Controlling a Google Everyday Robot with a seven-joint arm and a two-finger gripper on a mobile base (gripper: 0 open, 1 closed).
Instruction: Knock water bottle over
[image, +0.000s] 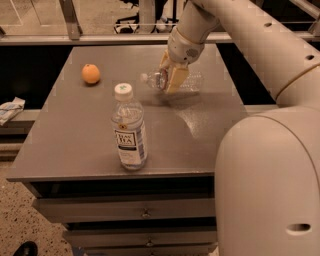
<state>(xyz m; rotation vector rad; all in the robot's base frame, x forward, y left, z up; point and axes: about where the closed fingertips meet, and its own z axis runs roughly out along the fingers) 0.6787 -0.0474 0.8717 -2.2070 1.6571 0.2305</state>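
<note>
The water bottle (192, 81), slim and clear with a small pale cap (145, 77), lies almost flat on its side at the back of the grey table (75, 150). Its cap points left and its body stretches to the right. My gripper (172, 75), with yellowish pads, is at the bottle's middle and covers part of it. It reaches down from the white arm (240, 30) at the top right. Whether the bottle rests fully on the table I cannot tell.
A wider bottle with a white tea label and white cap (129, 131) stands upright near the table's front. An orange (90, 73) lies at the back left. Drawers (145, 214) sit under the tabletop. My white body (270, 185) fills the lower right.
</note>
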